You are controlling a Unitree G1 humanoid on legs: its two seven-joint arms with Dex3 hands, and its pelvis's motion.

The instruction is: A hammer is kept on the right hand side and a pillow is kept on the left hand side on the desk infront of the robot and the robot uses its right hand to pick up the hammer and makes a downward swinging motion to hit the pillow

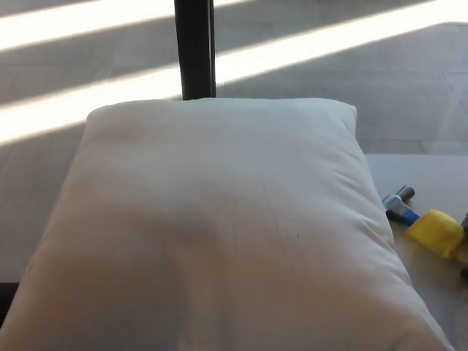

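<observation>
A big white pillow point(219, 227) fills most of the head view, on the left and middle of the desk. The hammer point(420, 219) lies on the desk just right of the pillow. Its silver and blue head point(398, 203) points toward the pillow, and a yellow wrap point(437, 232) covers the handle. Only a black sliver of my right hand point(465, 221) shows at the picture's right edge, by the yellow part of the handle. Whether it touches the hammer is cut off by the frame. My left hand does not show.
The light desk top point(431, 175) shows only right of the pillow. A black post point(194, 47) stands behind the pillow's far edge. Beyond it lies a grey floor with bright sun stripes point(88, 102).
</observation>
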